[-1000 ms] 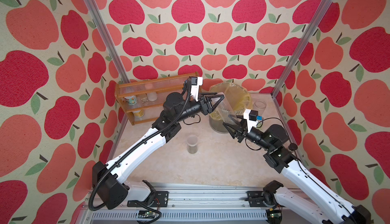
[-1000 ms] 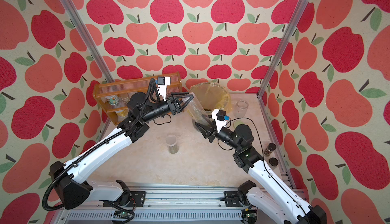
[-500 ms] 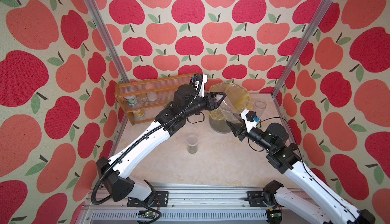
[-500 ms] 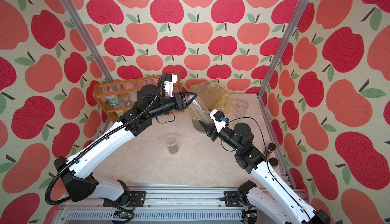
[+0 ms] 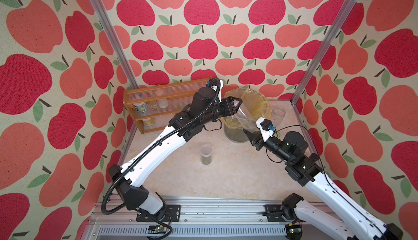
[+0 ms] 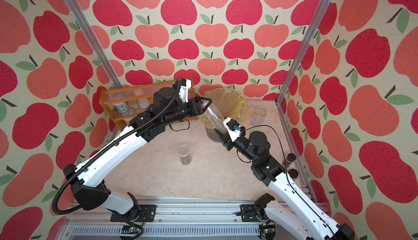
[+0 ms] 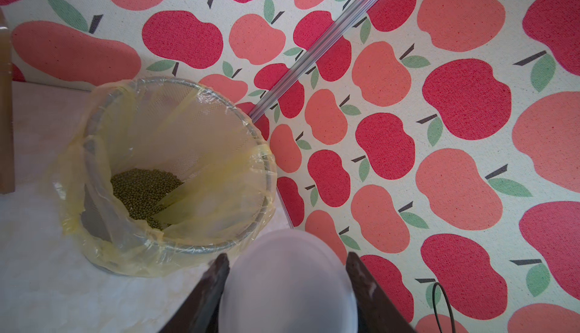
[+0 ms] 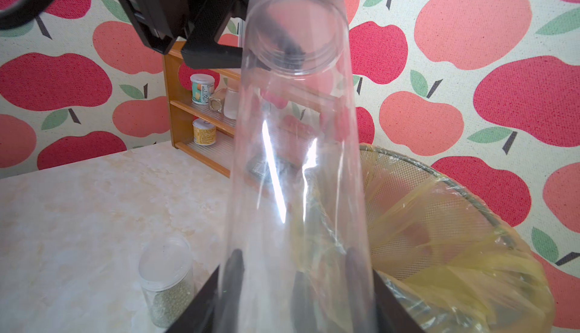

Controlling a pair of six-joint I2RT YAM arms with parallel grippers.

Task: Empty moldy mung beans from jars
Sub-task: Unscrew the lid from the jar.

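Note:
My right gripper (image 5: 248, 134) (image 8: 296, 271) is shut on the base of the tall slim jar (image 5: 245, 116) (image 8: 295, 158). The jar is clear and empty and slants up over the bin. My left gripper (image 5: 237, 102) (image 7: 287, 257) is shut on a frosted white round lid (image 7: 287, 287) right at the jar's mouth (image 8: 295, 30). Whether the lid sits on the mouth I cannot tell. A heap of mung beans (image 7: 144, 190) lies in the grey mesh bin (image 5: 262, 100) (image 7: 260, 146), which is lined with a yellow bag. The short jar (image 5: 206, 155) (image 8: 166, 271), lidded and part full of beans, stands mid-table. The round-shouldered jar (image 5: 277, 115) stands empty beside the bin.
A wooden shelf rack (image 5: 167, 100) (image 8: 175, 102) with printed cans and small bottles stands at the back left, close behind my left arm. Two small dark-capped bottles (image 6: 290, 158) stand by the right post. Aluminium posts and wallpapered walls close in the table.
My left gripper has stayed with the lid at the tall jar's mouth. The right gripper, with the jar in it, has shifted only slightly.

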